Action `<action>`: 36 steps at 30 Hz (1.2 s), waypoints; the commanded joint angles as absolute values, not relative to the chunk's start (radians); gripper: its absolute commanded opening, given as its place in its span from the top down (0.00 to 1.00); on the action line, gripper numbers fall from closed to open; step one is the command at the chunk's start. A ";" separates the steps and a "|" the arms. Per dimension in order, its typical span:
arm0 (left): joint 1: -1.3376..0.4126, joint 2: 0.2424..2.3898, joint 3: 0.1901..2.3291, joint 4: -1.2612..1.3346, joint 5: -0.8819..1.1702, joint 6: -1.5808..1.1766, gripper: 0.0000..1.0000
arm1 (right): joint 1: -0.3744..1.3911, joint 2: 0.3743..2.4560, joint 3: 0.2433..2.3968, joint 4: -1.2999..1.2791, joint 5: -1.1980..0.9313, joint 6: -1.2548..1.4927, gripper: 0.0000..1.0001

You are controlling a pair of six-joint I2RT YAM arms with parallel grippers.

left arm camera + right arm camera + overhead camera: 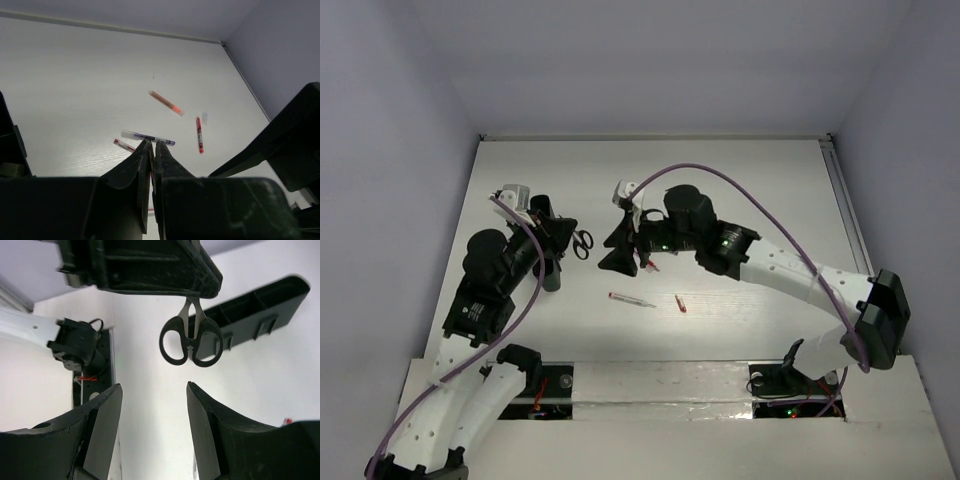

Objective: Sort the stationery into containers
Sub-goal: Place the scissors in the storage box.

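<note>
My left gripper is shut on the blades of the black-handled scissors and holds them above the table. In the right wrist view the scissors hang handles down from the left gripper. The long black box lies behind them; only a bit of it shows under my left arm. My right gripper is open and empty, facing the scissors' handles; in its own view the handles are just beyond its tips. The left wrist view shows its shut jaws over several pens, among them a dark pen.
A red-and-white pen and a small red piece lie on the white table in front of the grippers. More red pens and an orange one lie farther out. Grey walls border the table.
</note>
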State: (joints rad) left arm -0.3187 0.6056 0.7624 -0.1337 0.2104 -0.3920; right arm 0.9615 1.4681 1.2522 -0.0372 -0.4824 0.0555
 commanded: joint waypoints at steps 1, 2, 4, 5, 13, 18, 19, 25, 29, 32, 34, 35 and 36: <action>-0.318 0.615 0.827 -0.173 0.163 -0.313 1.00 | 0.930 1.408 1.252 0.046 -0.589 0.028 0.40; -0.318 0.620 0.834 -0.176 0.091 -0.331 1.00 | 0.930 1.408 1.252 0.048 -0.581 0.032 0.40; -0.318 0.646 0.845 -0.179 0.028 -0.344 1.00 | 0.930 1.407 1.249 0.038 -0.536 0.043 0.40; -0.318 0.655 0.862 -0.179 0.006 -0.351 1.00 | 0.930 1.404 1.237 0.035 -0.522 0.048 0.41; -0.318 0.799 0.914 -0.114 -0.288 -0.431 1.00 | 0.930 1.274 1.053 0.003 -0.364 0.155 0.39; -0.318 0.908 0.910 -0.008 -0.372 -0.480 1.00 | 0.930 1.152 0.875 0.061 -0.356 0.215 0.22; -0.318 0.954 0.910 0.042 -0.391 -0.460 1.00 | 0.930 1.134 0.832 0.072 -0.367 0.230 0.21; -0.270 1.121 0.991 0.116 -0.403 -0.402 1.00 | 0.930 1.013 0.710 0.092 -0.292 0.253 0.08; -0.209 1.169 1.012 0.164 -0.382 -0.304 1.00 | 0.930 0.936 0.641 0.117 -0.253 0.268 0.00; -0.153 1.207 1.006 0.192 -0.328 -0.264 1.00 | 0.930 0.893 0.608 0.136 -0.233 0.282 0.00; -0.143 1.247 1.003 0.210 -0.307 -0.229 1.00 | 0.930 0.871 0.591 0.147 -0.210 0.290 0.00; -0.143 1.259 1.006 0.213 -0.299 -0.210 1.00 | 0.930 0.867 0.586 0.149 -0.206 0.290 0.01; -0.143 1.273 1.008 0.216 -0.275 -0.195 1.00 | 0.930 0.861 0.583 0.149 -0.203 0.290 0.01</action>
State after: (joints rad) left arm -0.1436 1.2427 0.9684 0.1432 -0.3325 -0.2722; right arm 0.9295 0.8890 0.5911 0.0677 -0.2501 0.2741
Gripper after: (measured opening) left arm 0.021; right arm 0.991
